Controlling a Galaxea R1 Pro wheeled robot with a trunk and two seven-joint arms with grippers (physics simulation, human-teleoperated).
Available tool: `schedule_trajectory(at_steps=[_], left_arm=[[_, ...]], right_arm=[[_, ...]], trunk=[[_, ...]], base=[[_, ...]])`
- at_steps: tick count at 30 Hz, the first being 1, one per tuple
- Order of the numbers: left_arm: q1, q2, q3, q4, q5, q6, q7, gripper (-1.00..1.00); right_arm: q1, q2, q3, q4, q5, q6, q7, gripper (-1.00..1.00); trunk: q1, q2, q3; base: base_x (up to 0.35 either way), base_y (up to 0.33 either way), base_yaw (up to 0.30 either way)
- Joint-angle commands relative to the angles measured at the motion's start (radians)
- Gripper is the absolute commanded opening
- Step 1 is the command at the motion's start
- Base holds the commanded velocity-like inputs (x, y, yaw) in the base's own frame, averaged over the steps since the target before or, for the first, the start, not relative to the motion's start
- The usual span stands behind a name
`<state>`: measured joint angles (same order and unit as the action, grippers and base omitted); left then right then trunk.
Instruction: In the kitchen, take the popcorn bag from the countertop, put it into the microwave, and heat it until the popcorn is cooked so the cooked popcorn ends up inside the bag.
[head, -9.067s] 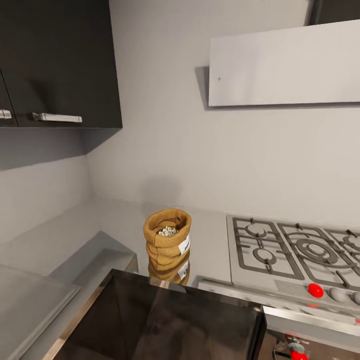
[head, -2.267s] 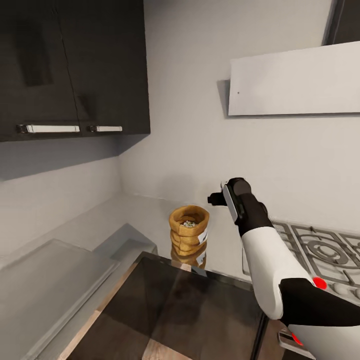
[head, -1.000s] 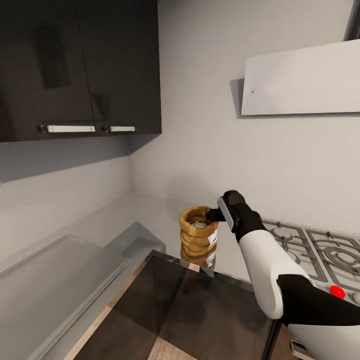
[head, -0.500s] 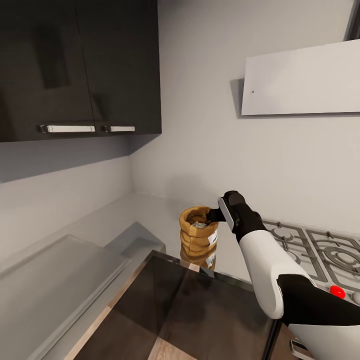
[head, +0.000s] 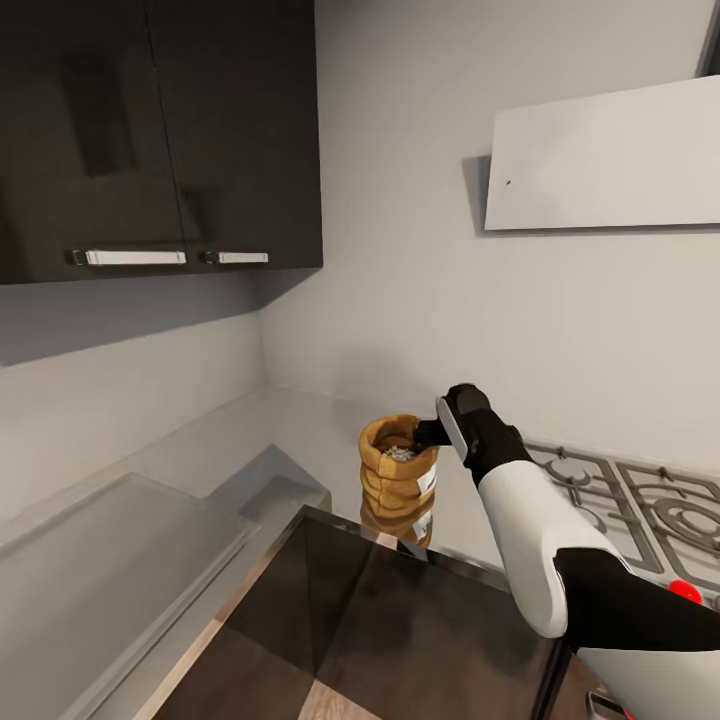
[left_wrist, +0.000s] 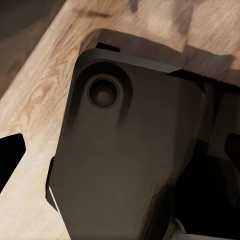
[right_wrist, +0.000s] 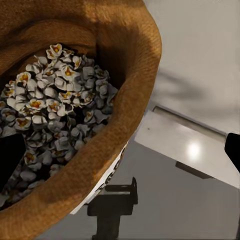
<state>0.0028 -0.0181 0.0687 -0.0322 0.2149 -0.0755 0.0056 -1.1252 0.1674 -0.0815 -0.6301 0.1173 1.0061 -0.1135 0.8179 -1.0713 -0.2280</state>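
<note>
The popcorn bag (head: 399, 478) is a wrinkled mustard-brown sack with a thick rolled rim and a white label on its side. It stands upright on the grey countertop (head: 300, 425) near the wall corner, long axis vertical and mouth facing up, mirrored in the glossy slab. Inside it lies the popcorn (right_wrist: 55, 110), a heap of pale whitish bits with orange-yellow centres, sitting below the rim.

The right gripper (head: 428, 432) is at the rim on the side toward the gas hob (head: 640, 500). In the right wrist view one dark fingertip (right_wrist: 11, 159) sits inside the mouth over the popcorn and the other (right_wrist: 233, 150) outside the wall, so the fingers straddle the rim, spread and not pinching it.

The left wrist view shows a dark robot part over wood floor (left_wrist: 45, 95); whether the left gripper's fingers are open or closed cannot be told
</note>
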Motion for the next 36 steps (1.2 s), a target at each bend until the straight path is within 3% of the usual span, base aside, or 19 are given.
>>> schedule_trajectory(at_steps=[1, 6, 13, 20, 27, 36], left_arm=[[0.000, 0.000, 0.006, -0.002, 0.000, -0.001, 0.001, 1.00], [0.000, 0.000, 0.006, -0.002, 0.000, -0.001, 0.001, 1.00], [0.000, 0.000, 0.006, -0.002, 0.000, -0.001, 0.001, 1.00], [0.000, 0.000, 0.007, -0.002, 0.000, -0.001, 0.001, 1.00], [0.000, 0.000, 0.006, -0.002, 0.000, -0.001, 0.001, 1.00], [0.000, 0.000, 0.007, -0.002, 0.000, -0.001, 0.001, 1.00]], right_arm=[[-0.001, 0.001, -0.006, 0.022, 0.011, -0.001, 0.002, 1.00], [-0.001, 0.001, -0.007, 0.079, 0.011, -0.058, -0.001, 1.00], [-0.001, 0.001, -0.009, 0.084, 0.011, -0.072, 0.000, 1.00], [-0.001, -0.001, -0.018, 0.166, 0.011, -0.164, 0.000, 1.00], [-0.001, -0.021, -0.027, 0.171, 0.008, -0.173, 0.001, 1.00], [-0.001, -0.023, -0.028, 0.171, 0.007, -0.172, -0.001, 1.00]], trunk=[[0.000, -0.001, -0.001], [0.000, -0.001, -0.001], [0.000, -0.001, -0.001], [0.000, -0.001, -0.001], [0.000, -0.001, -0.001], [0.000, -0.001, -0.001]], base=[[0.006, 0.000, 0.000], [0.001, 0.000, 0.000], [0.000, 0.000, 0.000], [0.000, 0.000, 0.000], [0.000, 0.000, 0.000], [0.000, 0.000, 0.000]])
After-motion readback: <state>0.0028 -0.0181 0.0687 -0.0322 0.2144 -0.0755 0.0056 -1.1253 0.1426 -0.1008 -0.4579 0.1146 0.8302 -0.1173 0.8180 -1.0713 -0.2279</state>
